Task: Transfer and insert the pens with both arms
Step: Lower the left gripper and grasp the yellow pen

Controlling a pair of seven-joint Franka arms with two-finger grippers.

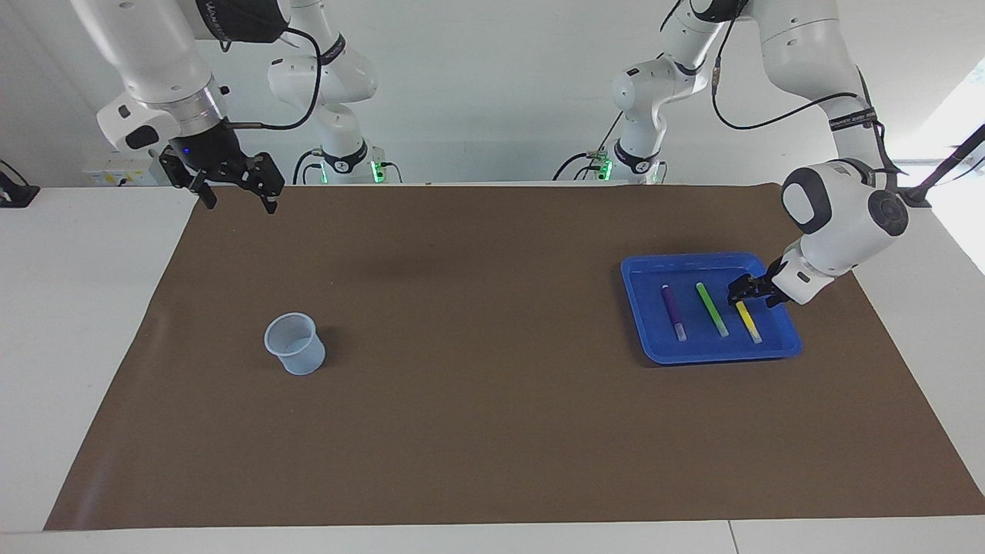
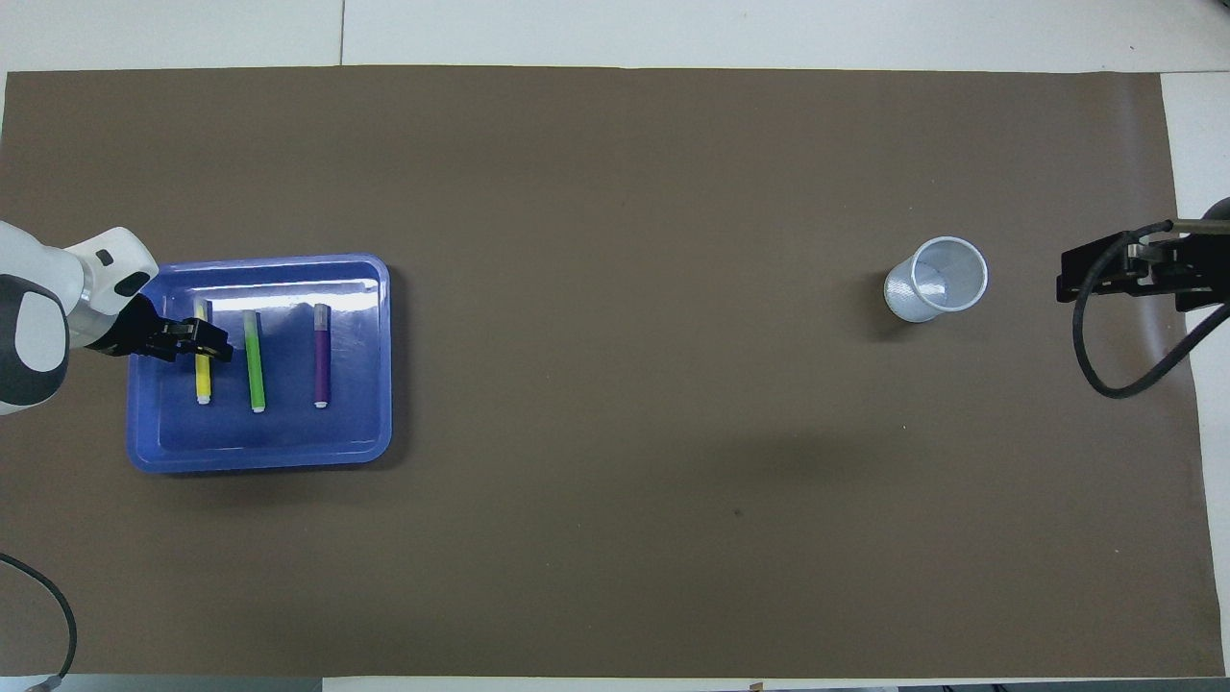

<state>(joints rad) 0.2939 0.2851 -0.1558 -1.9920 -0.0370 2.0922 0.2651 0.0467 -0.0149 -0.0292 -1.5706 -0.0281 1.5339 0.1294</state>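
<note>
A blue tray [image 1: 642, 323] toward the left arm's end of the desk [image 1: 492, 431] holds three slim pens side by side: purple [image 1: 672, 310], green [image 1: 711, 308] and yellow [image 1: 746, 320], each with a pale cap end. The left tool [image 1: 744, 291] sits at the yellow pen; I cannot tell its grip. An empty mesh cup [image 1: 295, 344] stands well apart, and the right tool [image 1: 235, 178] waits wide open high over its own end of the desk.

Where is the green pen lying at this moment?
The green pen lies flat in the blue tray toward the left arm's end of the table, between the purple pen and the yellow pen.
</note>
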